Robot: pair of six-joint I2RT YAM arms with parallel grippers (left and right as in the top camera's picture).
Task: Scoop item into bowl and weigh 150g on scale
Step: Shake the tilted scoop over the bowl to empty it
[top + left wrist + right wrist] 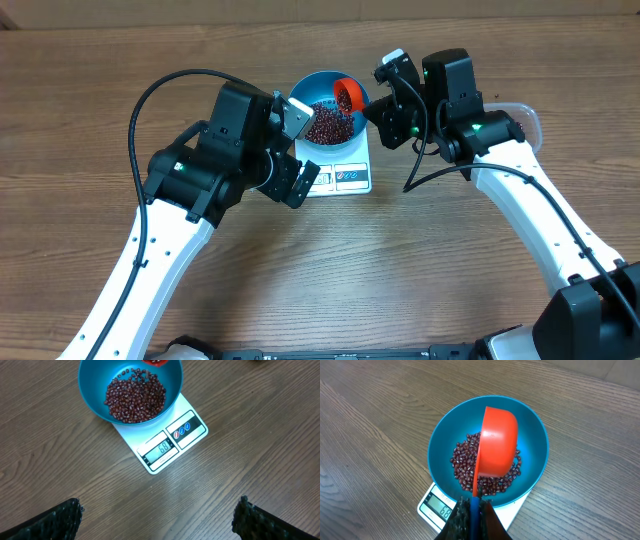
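Observation:
The blue bowl stands on the white scale, whose display shows 68. A heap of dark red-brown beans lies in the bowl. My right gripper is shut on the blue handle of an orange scoop. The scoop is tipped on its side above the beans, inside the bowl. My left gripper is open and holds nothing. It hovers by the left edge of the scale, and its dark fingertips stand wide apart.
Part of a clear plastic tub shows behind the right arm at the table's right side. Black cables loop off both arms. Wooden tabletop surrounds the scale.

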